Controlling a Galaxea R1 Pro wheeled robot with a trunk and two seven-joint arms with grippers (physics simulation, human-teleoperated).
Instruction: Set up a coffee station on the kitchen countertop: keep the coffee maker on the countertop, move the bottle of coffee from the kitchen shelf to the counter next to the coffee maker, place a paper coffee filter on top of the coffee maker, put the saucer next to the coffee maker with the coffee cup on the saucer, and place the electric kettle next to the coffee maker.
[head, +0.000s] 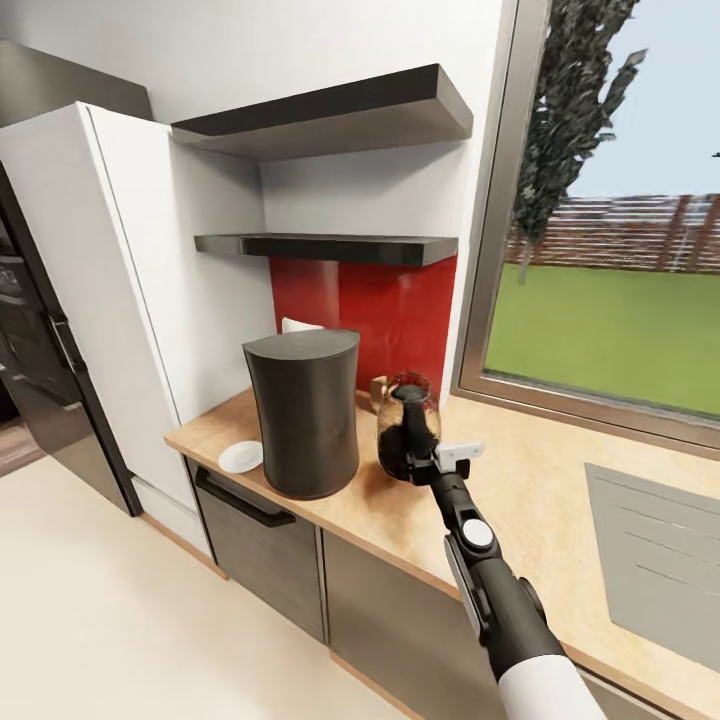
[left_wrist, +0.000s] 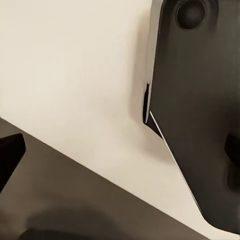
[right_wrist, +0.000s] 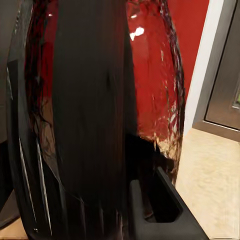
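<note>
On the counter (head: 520, 480) the saucer (head: 240, 456) lies at the left, the coffee maker (head: 303, 410) just right of it. Right again, the right gripper (head: 412, 455) is closed around the electric kettle's handle, seemingly resting there; next it must let go. The left gripper's state I cannot tell
</note>
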